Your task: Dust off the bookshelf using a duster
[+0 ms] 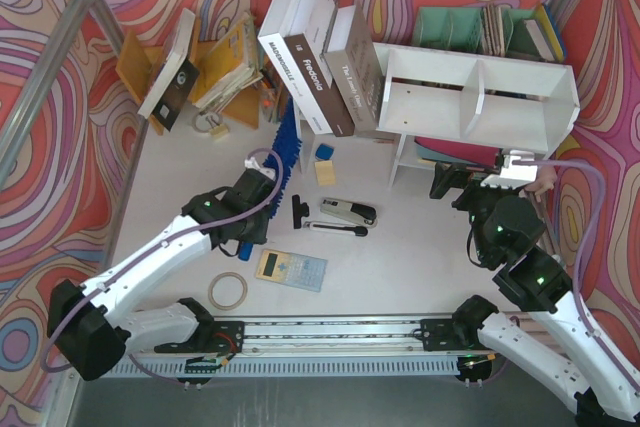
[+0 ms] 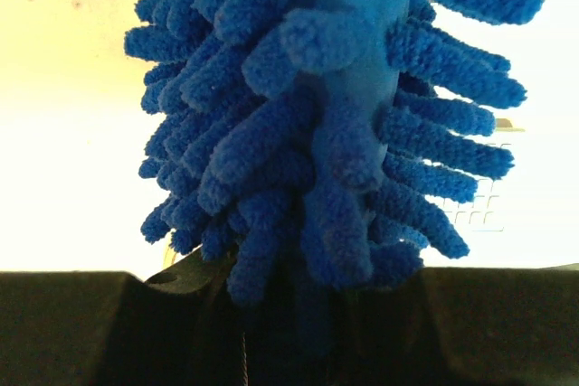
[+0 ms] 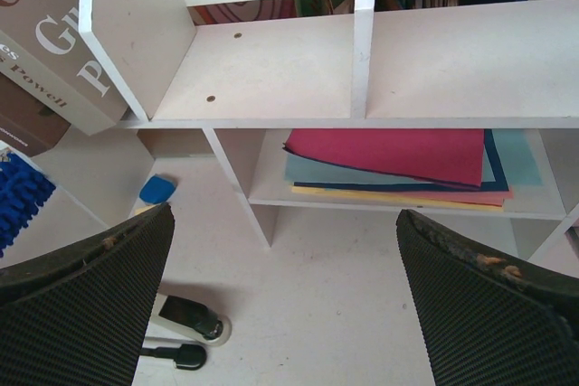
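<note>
Facing bookshelf [image 3: 271, 121] edge, right hand [image 3: 285, 214] spread; duster [image 1: 288, 147] in left hand [image 1: 260, 185].

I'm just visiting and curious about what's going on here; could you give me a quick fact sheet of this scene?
Job: dusting the bookshelf
Tool: blue fluffy duster
Left gripper: holds the duster, left of the shelf, not touching it
Right gripper: open, facing the shelf front, holding nothing
Shelf lower level: stack of coloured sheets
Nearby on table: stapler, calculator, tape roll
</note>
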### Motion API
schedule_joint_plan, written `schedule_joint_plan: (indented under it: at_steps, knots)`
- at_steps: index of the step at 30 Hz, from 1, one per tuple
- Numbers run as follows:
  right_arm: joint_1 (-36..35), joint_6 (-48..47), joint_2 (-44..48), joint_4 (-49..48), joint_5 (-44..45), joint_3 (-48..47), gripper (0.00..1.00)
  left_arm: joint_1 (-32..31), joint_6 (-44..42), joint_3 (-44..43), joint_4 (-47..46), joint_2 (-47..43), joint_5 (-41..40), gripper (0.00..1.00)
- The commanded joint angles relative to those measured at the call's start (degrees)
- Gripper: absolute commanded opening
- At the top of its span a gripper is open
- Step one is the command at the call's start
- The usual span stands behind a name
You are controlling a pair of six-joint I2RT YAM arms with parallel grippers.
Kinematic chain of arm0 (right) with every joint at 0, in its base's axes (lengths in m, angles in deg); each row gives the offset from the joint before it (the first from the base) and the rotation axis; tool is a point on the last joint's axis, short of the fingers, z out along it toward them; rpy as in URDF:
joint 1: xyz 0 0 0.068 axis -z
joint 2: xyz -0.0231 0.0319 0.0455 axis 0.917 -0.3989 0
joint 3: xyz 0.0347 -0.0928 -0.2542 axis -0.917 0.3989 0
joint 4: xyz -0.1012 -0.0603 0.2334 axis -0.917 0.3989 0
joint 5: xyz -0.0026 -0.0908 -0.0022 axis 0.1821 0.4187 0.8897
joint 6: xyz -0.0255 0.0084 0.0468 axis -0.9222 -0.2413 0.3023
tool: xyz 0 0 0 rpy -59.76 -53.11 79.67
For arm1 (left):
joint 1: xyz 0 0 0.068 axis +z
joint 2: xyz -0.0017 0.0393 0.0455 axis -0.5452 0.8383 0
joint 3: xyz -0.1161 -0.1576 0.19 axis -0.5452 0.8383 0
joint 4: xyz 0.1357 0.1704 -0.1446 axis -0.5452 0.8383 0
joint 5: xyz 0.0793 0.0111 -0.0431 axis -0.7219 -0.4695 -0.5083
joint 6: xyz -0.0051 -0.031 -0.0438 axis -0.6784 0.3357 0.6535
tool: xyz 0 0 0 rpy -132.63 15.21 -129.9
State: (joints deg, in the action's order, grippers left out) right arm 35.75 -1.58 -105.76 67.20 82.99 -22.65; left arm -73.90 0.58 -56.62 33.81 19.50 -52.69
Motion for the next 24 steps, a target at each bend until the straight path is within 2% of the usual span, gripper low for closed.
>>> schedule_joint_plan:
  at_steps: [1,6,12,17,20,24]
  knots:
    - [0.0,0.0,0.9,-0.2,0.4,0.3,0.99,-0.2,-0.6,-1.6,-0.3,-2.1,-0.7,0.0]
    - [-0.1,-0.3,1.4,-0.3,0.7,0.2,0.99,-0.1,0.1,-1.0,-1.1,-7.7,-5.8,0.0]
    - [0.0,-0.7,1.6,-0.3,0.9,0.1,0.99,-0.2,1.3,0.8,-3.8,-20.2,-12.9,0.0]
    - [0.0,-0.9,2.1,-0.4,0.9,0.0,0.99,-0.2,2.7,0.8,-3.6,-26.7,-19.7,0.0]
    - [-0.1,-1.0,2.1,-0.4,1.2,0.0,0.99,-0.2,3.2,-1.5,-2.9,-28.5,-21.5,0.0]
    - [0.0,-1.1,2.1,0.0,2.3,-0.3,0.99,-0.2,1.4,-6.2,-4.5,-30.3,-19.3,0.0]
